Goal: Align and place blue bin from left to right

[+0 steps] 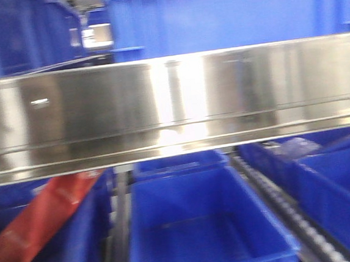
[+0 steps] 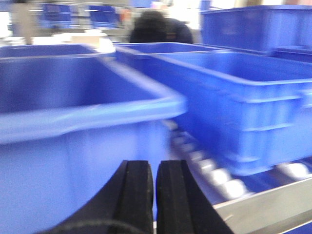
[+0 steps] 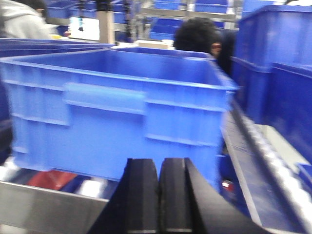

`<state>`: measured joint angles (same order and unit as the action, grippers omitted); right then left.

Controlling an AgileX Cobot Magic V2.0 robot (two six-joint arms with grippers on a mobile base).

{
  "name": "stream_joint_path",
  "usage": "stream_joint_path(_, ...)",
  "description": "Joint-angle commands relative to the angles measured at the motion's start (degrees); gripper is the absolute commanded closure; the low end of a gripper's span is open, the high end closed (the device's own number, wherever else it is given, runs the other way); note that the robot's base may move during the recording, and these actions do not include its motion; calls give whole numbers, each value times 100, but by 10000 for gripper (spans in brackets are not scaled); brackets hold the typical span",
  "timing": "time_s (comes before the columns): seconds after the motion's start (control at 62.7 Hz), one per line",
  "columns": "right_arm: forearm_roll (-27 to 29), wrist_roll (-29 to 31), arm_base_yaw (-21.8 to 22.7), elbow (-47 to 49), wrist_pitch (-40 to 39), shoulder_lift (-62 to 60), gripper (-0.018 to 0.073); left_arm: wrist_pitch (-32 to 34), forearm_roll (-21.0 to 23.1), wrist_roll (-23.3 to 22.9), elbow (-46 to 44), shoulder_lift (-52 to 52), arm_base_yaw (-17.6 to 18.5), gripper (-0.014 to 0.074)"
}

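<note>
Approach step; blue bin (image 3: pixel 122 114) sits on the roller rail (image 3: pixel 87 187), just ahead of right gripper (image 3: pixel 158 195); both it and left gripper (image 2: pixel 155 195) clenched empty; next: push bin into line.

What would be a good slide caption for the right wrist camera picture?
The right claw, pads together and empty, faces the ribbed wall of the blue bin standing on a roller conveyor.

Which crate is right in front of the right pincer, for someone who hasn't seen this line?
Start at the steel rail across the bottom of the right wrist view; behind it rollers carry the blue bin, directly ahead of the shut right pincer. Unlike the stacked crates to its right, it shows a wide raised handle bar on its ribbed front wall and looks empty.
</note>
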<state>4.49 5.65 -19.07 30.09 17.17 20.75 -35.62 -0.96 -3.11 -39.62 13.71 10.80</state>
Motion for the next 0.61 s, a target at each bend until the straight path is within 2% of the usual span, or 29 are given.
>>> stream_joint_path(0.0,-47,36,11,-17,-175,-25,637,112,8,8,12,-35,30,582)
stream_joint_path(0.59,-47,36,11,-17,-175,-25,637,112,10,8,12,-45,30,582)
